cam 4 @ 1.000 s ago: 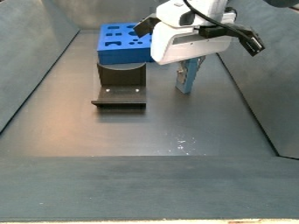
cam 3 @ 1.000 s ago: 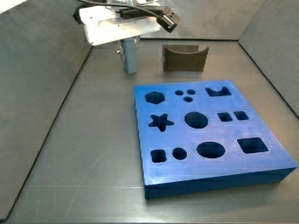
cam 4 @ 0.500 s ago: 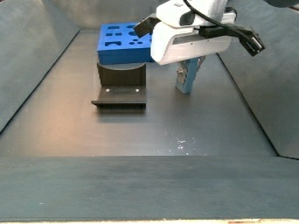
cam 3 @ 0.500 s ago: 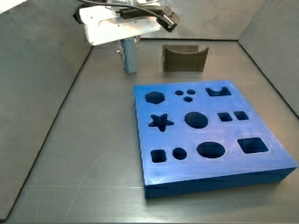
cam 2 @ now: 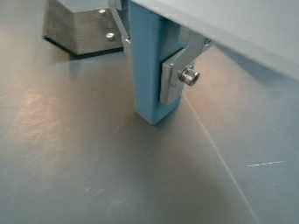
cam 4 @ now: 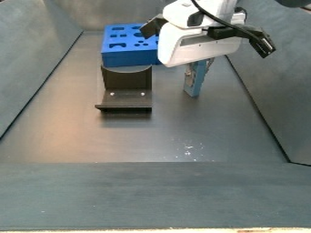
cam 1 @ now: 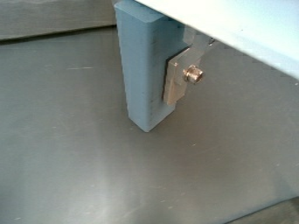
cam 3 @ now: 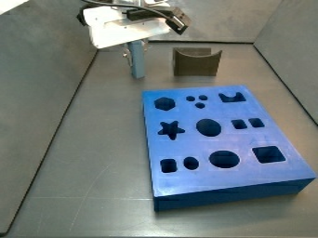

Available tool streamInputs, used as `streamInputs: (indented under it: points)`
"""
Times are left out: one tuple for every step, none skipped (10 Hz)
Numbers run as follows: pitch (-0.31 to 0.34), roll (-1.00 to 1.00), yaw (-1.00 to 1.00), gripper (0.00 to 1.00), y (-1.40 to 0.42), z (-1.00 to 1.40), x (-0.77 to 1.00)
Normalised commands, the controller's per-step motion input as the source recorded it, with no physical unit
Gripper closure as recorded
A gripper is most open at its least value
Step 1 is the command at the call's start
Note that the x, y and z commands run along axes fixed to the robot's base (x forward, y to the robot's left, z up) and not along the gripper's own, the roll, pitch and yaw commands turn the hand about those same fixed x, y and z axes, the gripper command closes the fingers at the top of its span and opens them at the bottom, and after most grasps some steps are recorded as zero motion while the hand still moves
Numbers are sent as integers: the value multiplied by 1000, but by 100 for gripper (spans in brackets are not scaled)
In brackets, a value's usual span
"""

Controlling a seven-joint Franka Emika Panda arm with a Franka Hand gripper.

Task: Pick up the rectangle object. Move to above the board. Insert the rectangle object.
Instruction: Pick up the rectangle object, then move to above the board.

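Between our fingers stands the block, upright, its lower end on or just off the floor; we cannot tell which. We see one silver plate flat against its side in both wrist views, so we judge the gripper clamped on the block. Nothing has shifted over the last second: gripper and block sit where they were, which suggests the grasp is settling and the lift has not begun. Beside the gripper stands the fixture; beyond it, well apart from us, lies the board, its cutouts all empty. Lifting comes next, we think.
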Motion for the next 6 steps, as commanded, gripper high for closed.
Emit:
streamInputs:
  points:
    - [0,0,0,100,0,0,0]
    - [0,0,0,100,0,0,0]
    - [0,0,0,100,0,0,0]
    - [-122,-15,387,100,-115,1000,-3]
    - [-137,-12,511,100,-121,1000,-1]
    - [-107,-9,458,100,-120,1000,-6]
